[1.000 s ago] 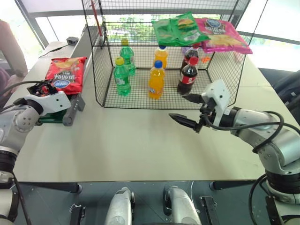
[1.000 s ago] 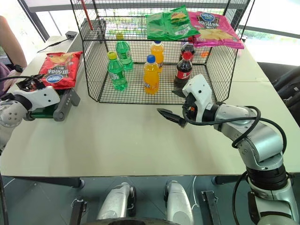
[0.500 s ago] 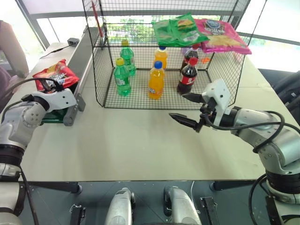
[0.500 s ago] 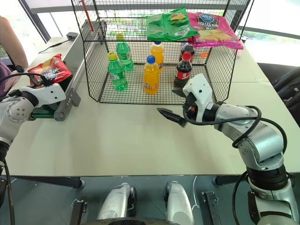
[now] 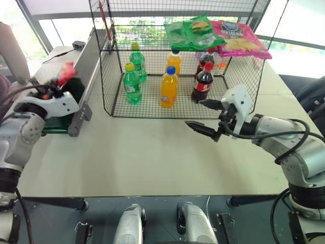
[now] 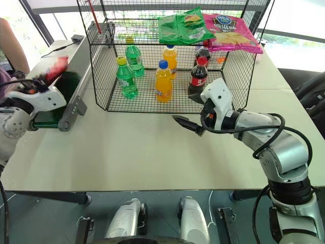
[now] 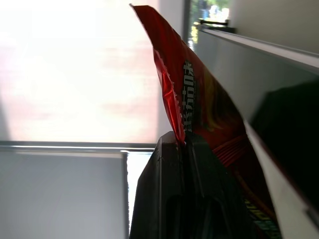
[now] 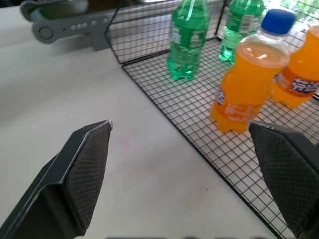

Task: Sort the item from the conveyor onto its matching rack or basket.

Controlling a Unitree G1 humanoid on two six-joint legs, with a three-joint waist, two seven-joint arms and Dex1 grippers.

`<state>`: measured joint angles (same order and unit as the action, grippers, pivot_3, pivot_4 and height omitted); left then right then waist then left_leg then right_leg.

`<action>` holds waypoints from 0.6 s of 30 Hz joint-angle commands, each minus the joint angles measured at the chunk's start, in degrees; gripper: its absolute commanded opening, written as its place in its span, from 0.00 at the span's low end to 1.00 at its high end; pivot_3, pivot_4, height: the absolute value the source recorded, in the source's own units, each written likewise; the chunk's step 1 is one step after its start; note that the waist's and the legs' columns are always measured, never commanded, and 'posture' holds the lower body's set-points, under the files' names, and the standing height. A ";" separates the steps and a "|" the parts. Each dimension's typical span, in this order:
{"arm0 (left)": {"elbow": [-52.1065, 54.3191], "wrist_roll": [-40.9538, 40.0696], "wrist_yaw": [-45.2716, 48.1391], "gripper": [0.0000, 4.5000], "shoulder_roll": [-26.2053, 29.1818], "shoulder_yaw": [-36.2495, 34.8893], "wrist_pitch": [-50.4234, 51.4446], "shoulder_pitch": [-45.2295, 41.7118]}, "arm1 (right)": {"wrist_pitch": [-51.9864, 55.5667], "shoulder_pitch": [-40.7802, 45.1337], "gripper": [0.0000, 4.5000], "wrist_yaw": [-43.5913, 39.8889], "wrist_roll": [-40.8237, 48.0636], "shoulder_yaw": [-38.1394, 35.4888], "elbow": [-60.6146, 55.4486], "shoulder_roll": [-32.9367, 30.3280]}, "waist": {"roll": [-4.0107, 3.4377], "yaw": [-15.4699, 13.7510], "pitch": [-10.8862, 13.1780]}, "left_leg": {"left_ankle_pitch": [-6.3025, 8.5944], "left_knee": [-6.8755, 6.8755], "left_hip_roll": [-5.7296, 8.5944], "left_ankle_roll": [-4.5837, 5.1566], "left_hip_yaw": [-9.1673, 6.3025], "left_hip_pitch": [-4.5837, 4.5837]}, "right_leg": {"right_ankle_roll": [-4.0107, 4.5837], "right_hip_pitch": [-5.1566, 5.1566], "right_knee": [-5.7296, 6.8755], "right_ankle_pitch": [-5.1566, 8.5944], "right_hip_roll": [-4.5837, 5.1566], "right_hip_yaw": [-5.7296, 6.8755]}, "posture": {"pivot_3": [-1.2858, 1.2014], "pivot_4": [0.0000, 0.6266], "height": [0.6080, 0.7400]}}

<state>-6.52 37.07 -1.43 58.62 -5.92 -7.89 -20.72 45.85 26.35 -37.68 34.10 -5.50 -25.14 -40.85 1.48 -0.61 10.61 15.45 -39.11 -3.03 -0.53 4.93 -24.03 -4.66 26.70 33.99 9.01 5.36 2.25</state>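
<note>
Left wrist view: the red crisp bag (image 7: 199, 104) is seen pinched by one edge between the two black fingers (image 7: 164, 194) of the left gripper (image 7: 185, 144), which are closed tight on it, so that the bag stands up edge-on. In the left eye view that same gripper (image 5: 53, 87) is placed at the left edge of the frame, and the bag (image 5: 66, 71) is carried clear of the conveyor (image 5: 81, 66), whose dark green belt and grey side rail run from the middle left toward the upper left. A person's arm (image 5: 12, 51) is visible at the far upper left.

The black wire cage (image 5: 109, 66) occupies the upper centre of the frame. On its top shelf (image 5: 152, 23), at the upper right, a green bag (image 5: 195, 33) and a pink bag (image 5: 238, 38) are laid, overlapping. In the lower compartment two green bottles (image 5: 131, 84), two orange bottles (image 5: 168, 91) and two cola bottles (image 5: 203, 84) are stood upright.

At the middle right, the right gripper (image 5: 205, 117) is held above the white table (image 5: 152, 157), just in front of the cage. Its fingers (image 8: 82, 164) are spread wide apart and nothing is held between them.
</note>
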 commanded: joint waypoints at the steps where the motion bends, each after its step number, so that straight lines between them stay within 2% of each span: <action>1: 13.18 5.16 -3.82 0.01 0.52 -7.32 1.56 4.50 | -3.04 2.15 1.00 -1.38 0.03 -5.42 3.30 -2.13 | -0.02 -0.02 0.00 | 0.00 0.01 0.04 0.00 0.04 0.00 | -0.01 0.01 0.01 0.00 0.05 0.00 | 0.52 0.24 1.00; 4: 22.18 8.02 -5.93 0.01 -0.82 -11.38 1.24 6.92 | -5.22 2.89 1.00 -2.91 -1.49 -5.53 6.64 -3.52 | -0.02 -0.08 0.00 | 0.00 0.03 0.04 0.00 0.07 0.01 | -0.01 0.02 -0.01 0.01 0.07 0.01 | 0.52 0.24 1.00; 8: 27.72 7.68 -5.76 0.01 -1.48 -12.09 -0.01 3.50 | -7.70 4.40 1.00 -4.61 -3.05 -5.04 10.45 -4.34 | -0.01 -0.08 0.00 | 0.00 0.02 0.03 0.00 0.03 0.07 | 0.00 -0.02 0.04 0.00 0.05 0.02 | 0.52 0.24 1.00; 15: 25.79 4.76 -0.73 0.01 -4.81 -1.19 -5.89 -8.17 | -9.00 6.23 1.00 -5.82 -2.85 -9.27 13.99 -6.52 | -0.03 -0.20 0.00 | -0.01 0.02 0.06 0.01 0.04 0.23 | -0.02 -0.18 0.05 0.01 0.03 0.02 | 0.52 0.24 1.00; 18: 18.72 8.43 -2.05 0.01 -6.97 4.30 -8.42 -14.56 | -8.01 4.84 1.00 -4.90 -2.13 -12.16 12.29 -7.72 | -0.02 -0.19 0.00 | -0.01 0.01 0.07 0.01 0.05 0.24 | -0.04 -0.21 0.03 0.00 0.03 0.01 | 0.52 0.24 1.00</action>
<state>15.27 43.55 -2.41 51.95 -3.11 -15.17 -32.17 37.93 31.00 -43.04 30.94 -14.31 -10.53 -47.18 1.46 -0.80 10.61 15.44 -39.11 -2.96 -0.52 4.99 -23.79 -4.71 26.48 34.03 9.02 5.38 2.26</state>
